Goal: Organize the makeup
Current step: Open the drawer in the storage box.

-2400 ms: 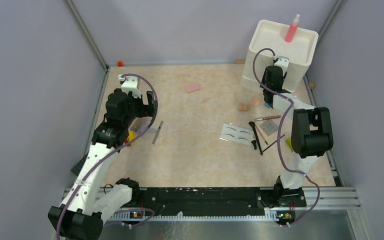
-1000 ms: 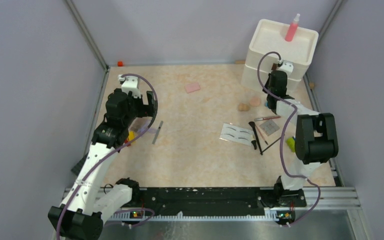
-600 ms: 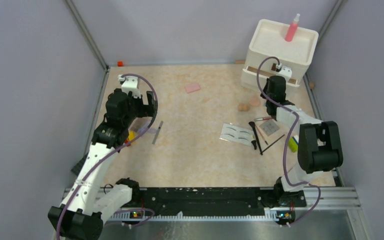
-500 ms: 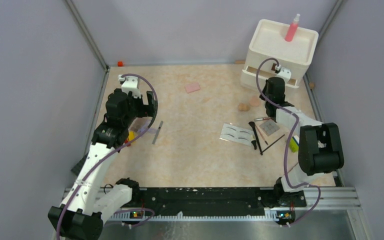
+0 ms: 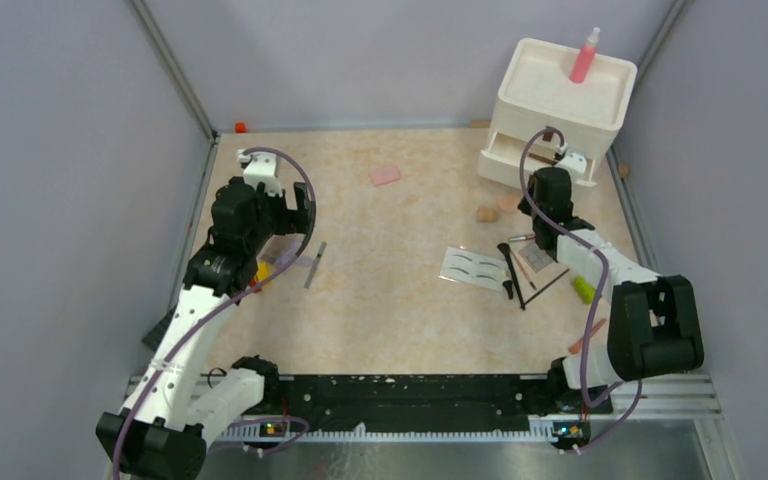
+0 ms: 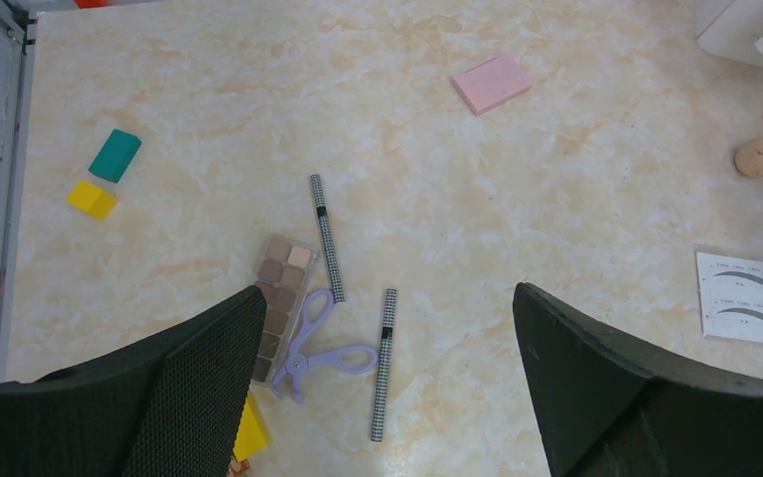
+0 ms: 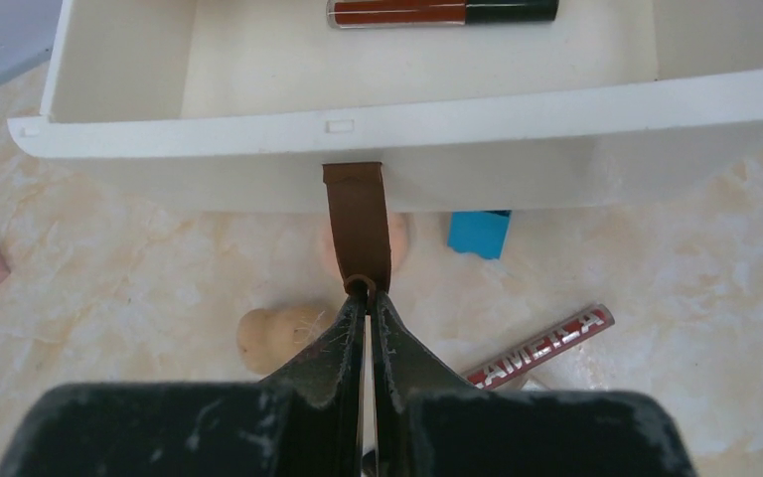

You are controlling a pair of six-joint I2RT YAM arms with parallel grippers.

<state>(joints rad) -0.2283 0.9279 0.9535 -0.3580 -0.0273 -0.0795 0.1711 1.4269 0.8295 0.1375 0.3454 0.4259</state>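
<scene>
Your right gripper [image 7: 368, 298] is pinched shut on the brown strap [image 7: 356, 224] of the drawer [image 7: 209, 139]. A moment ago that drawer was closed. Now it has slid out of the white box [image 5: 560, 100], because the arm pulled back toward you. So you now have an open place to put the makeup. One dark red tube [image 7: 442, 12] lies at the back of it, and the rest of the drawer floor you can see is bare.

Two peach sponges [image 7: 273, 338] lie on the surface [image 6: 556, 199] below the strap. One is just beside the gripper tip. The other is behind the strap, under the drawer front. A blue block [image 7: 479, 234] sits next to that one. A red makeup tube lies just beside the gripper too.

Your left gripper [image 6: 387, 293] hangs wide open and holds nothing. Right under it lie a palette [image 6: 280, 303], a purple tool [image 6: 323, 353] and two checked pencils [image 6: 326, 237]. The pink pad [image 6: 493, 82] is farther out, and the card [image 6: 750, 310] is off toward the other arm.

Farthest away, the pink bottle [image 5: 584, 55] stands on top of the box.

I think the next move is to let go of the strap and pick up a sponge, since the sponges are closest to the drawer.
</scene>
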